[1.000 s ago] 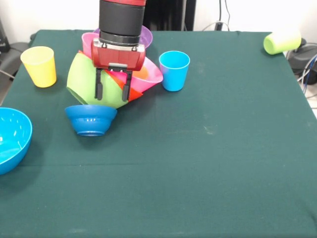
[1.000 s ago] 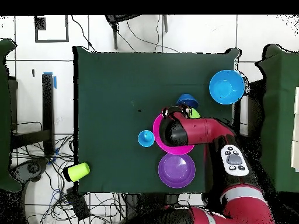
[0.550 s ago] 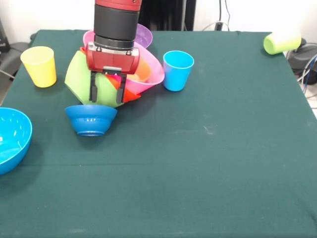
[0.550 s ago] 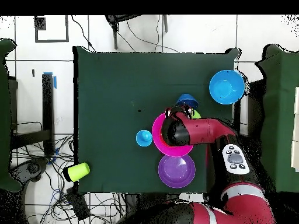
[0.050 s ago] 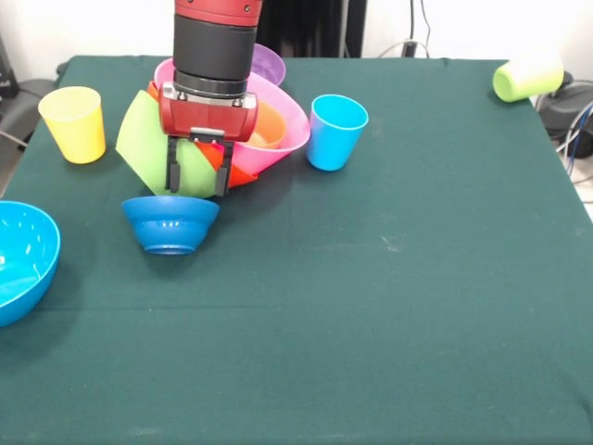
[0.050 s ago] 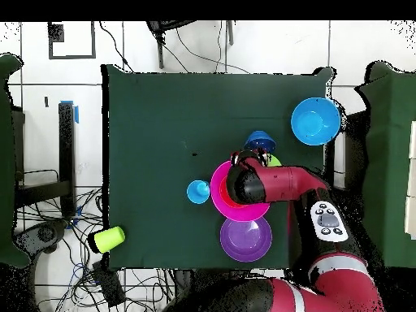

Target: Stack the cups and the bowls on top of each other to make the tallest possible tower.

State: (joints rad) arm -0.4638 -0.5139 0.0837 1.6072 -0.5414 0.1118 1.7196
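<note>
My gripper (image 5: 196, 176) hangs just behind the small dark blue bowl (image 5: 170, 222). It is open at the lower rim of a tilted nest of bowls. That nest is the lime green bowl (image 5: 144, 139) outermost, then the orange-red bowl (image 5: 243, 173), then the pink bowl (image 5: 289, 119). A small orange bowl (image 5: 269, 125) sits inside the pink one. The purple bowl (image 5: 271, 63) stands behind them. The light blue cup (image 5: 336, 132) touches the pink rim. The yellow cup (image 5: 72, 122) stands at the left, and the lime green cup (image 5: 526, 78) lies on its side at the far right.
A large light blue bowl (image 5: 20, 260) sits at the left table edge. In the overhead view my arm covers most of the pink bowl (image 6: 218, 192), with the purple bowl (image 6: 245, 238) and the light blue cup (image 6: 198, 191) beside it. Cables lie off the table.
My gripper moved left in the front view, and the lime green bowl tilted further. The pink bowl tipped more level, and the light blue cup was nudged to the right.
</note>
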